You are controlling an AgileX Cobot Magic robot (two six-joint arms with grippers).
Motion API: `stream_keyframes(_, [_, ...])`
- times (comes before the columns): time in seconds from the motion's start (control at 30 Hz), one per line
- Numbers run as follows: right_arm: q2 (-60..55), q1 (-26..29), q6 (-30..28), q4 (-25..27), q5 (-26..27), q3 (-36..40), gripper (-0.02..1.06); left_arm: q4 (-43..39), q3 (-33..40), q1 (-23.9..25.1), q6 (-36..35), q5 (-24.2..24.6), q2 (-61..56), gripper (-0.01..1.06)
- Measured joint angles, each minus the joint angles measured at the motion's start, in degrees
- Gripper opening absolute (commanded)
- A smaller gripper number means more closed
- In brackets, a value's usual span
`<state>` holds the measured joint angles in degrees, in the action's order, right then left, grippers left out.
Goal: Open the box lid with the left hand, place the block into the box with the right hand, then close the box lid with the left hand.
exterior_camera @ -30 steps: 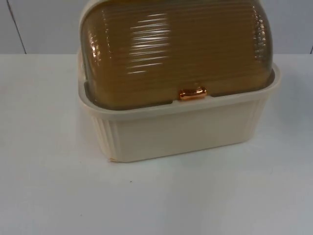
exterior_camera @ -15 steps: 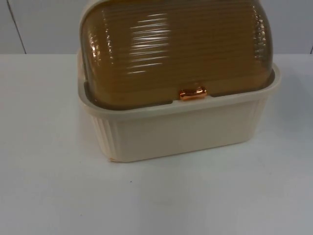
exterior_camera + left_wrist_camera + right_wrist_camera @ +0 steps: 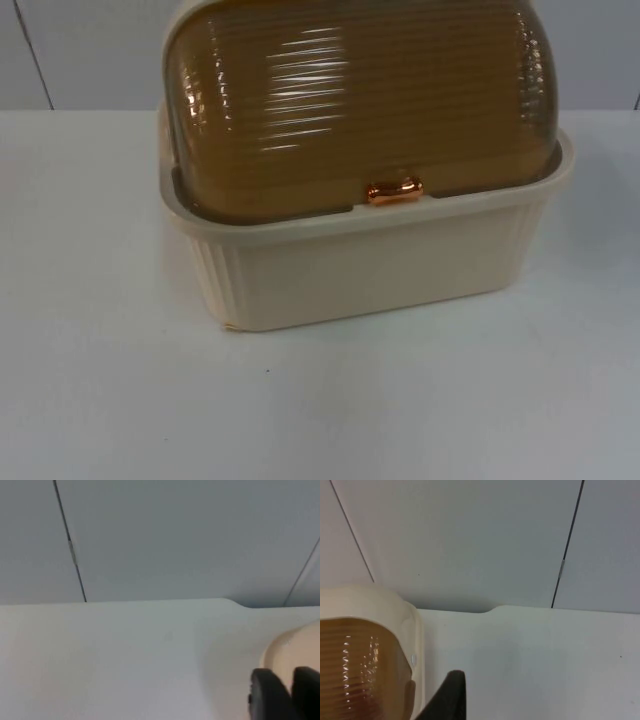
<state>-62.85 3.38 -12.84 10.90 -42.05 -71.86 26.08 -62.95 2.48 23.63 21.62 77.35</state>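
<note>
Cream plastic box (image 3: pixel 380 265) sits toward the twelve o'clock side of the white bench (image 3: pixel 120 400), close against the grey partition wall (image 3: pixel 90 50). Its ribbed amber lid (image 3: pixel 350 100) is shut, domed over the top, with a small copper-coloured handle (image 3: pixel 393 191) at the lid's six o'clock edge, resting just above the box's front rim.

From the left wrist view, the left gripper (image 3: pixel 285 695) hangs high over the bench with a rounded cream corner of the box just beyond it; two dark fingertips stand close side by side, but I cannot tell whether they are apart or pressed together. From the right wrist view, the right gripper (image 3: pixel 447 697) is high up and well away from the box's other end, where the cream rim and a strip of the amber lid show; one dark fingertip (image 3: pixel 451 692) is visible, and I cannot tell how that gripper stands either. Neither one touches the lid.
</note>
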Motion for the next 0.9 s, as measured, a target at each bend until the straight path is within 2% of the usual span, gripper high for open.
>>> stream_keyframes(0.03, [0.0, 0.0, 0.0, 0.0, 0.0, 0.0, 1.05, -0.1, 0.0, -0.3, 0.0, -0.2, 0.0, 0.49])
stream_keyframes(0.13, [0.0, 0.0, 0.0, 0.0, 0.0, 0.0, 1.05, -0.4, 0.0, -1.8, 0.0, -0.1, 0.0, 1.04])
stream_keyframes(0.63, [0.0, 0.0, 0.1, 0.0, -0.1, 0.0, 1.05, -0.8, 0.0, -2.9, 0.0, 1.9, -0.9, 1.04])
stream_keyframes(0.9, [0.0, 0.0, 0.1, 0.0, 0.4, 0.0, 1.05, -0.7, 0.0, -2.9, 0.1, -0.4, -7.3, 1.04])
